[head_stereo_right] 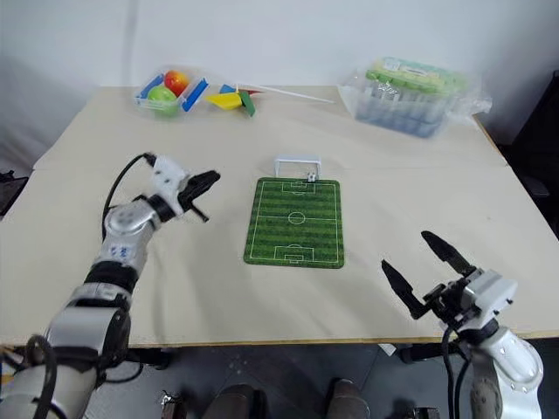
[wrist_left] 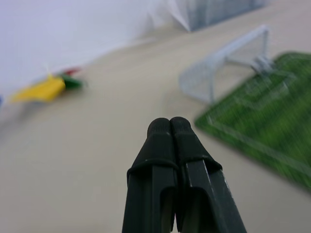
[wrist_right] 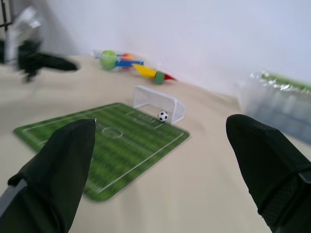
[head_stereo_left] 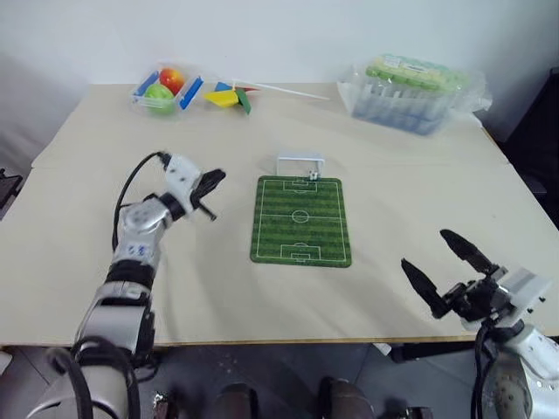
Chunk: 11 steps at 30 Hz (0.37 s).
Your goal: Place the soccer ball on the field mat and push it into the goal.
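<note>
Here the tiny patched soccer ball (wrist_right: 163, 116) is sitting in the mouth of the white wire-frame goal (head_stereo_left: 300, 163), at the flat striped field mat (head_stereo_left: 301, 220)'s far edge. The left gripper (head_stereo_left: 210, 185) is hovering pinched together and empty; the right gripper (head_stereo_left: 443, 266) is gaping wide, empty.

No text, label, brand or number can be read anywhere. The field mat (head_stereo_left: 301, 220) carries only white pitch lines, no lettering. The wrapped pack (head_stereo_left: 412, 92) at the far right of the table (head_stereo_left: 419, 188) has a green printed top, but whatever is printed there is too small and blurred to make out
</note>
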{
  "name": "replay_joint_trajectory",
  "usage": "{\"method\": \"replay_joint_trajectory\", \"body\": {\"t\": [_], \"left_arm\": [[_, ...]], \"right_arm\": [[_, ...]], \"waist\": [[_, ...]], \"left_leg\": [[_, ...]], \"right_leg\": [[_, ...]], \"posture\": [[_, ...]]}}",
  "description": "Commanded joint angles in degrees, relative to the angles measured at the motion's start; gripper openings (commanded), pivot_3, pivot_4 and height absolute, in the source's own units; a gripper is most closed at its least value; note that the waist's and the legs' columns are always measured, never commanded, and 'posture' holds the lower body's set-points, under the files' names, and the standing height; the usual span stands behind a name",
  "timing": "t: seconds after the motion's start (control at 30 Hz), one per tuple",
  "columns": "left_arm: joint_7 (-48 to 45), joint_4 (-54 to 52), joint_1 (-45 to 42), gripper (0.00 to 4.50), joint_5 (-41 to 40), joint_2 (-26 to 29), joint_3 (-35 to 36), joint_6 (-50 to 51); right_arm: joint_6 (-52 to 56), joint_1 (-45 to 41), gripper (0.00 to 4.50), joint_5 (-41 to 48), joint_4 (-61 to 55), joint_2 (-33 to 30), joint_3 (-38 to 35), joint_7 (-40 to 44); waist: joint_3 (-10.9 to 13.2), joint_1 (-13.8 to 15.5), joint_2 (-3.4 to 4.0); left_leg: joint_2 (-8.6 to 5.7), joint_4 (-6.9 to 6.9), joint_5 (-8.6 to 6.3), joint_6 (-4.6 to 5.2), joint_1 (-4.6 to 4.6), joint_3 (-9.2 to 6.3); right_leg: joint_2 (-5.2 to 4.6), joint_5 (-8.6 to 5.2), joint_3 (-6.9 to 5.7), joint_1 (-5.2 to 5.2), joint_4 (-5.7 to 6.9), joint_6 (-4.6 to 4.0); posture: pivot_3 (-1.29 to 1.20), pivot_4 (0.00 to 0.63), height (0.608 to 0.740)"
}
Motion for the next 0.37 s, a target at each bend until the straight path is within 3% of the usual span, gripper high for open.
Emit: {"method": "replay_joint_trajectory", "body": {"t": [0.03,0.2,0.37], "left_arm": [[-7.5,-11.2,6.5,0.04,-6.6,4.7,4.5,2.0],[-9.7,-25.4,19.0,0.04,-12.7,8.8,9.6,10.0],[-3.9,-37.3,29.3,0.04,-11.0,9.0,12.4,13.0]], "right_arm": [[-1.3,-0.9,4.5,-0.1,1.2,-0.2,-1.3,-1.2],[-1.9,-3.1,4.5,-0.3,3.4,-0.5,-0.2,-0.4],[-1.6,-5.4,4.5,0.1,5.8,-0.7,0.4,0.5]], "waist": [[0.0,0.1,-0.01],[0.0,0.1,0.0],[0.0,0.1,0.02]], "left_leg": [[0.01,-0.01,0.0,-0.01,-0.02,0.0],[0.0,0.02,0.0,0.0,-0.02,0.03],[0.01,0.02,-0.01,-0.01,0.05,0.07]], "right_leg": [[0.01,0.0,0.0,-0.03,0.01,-0.01],[-0.01,0.0,0.07,-0.06,0.07,-0.01],[0.0,0.0,0.15,-0.05,0.12,-0.01]], "posture": [[0.0,0.15,0.74],[0.0,0.15,0.74],[0.0,0.15,0.74]]}}
